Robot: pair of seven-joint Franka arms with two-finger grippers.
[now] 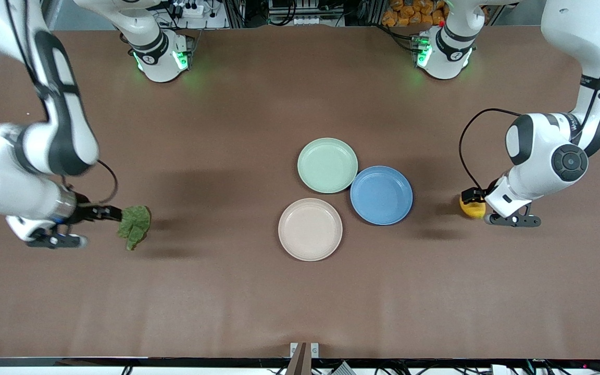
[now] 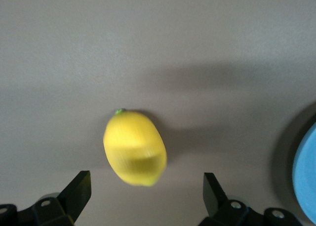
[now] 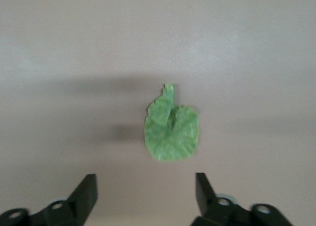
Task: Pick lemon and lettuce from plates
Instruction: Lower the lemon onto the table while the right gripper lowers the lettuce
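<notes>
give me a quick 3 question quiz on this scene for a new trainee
1. True or false: the lemon lies on the blue plate.
2. Which thing lies toward the right arm's end of the table? A) the lemon B) the lettuce C) the mint plate
3. Fill in: the left tool and the right tool both have their fingers ____.

Key: 1 false, it lies on the bare table by the left tool. 2 B. 3 open.
</notes>
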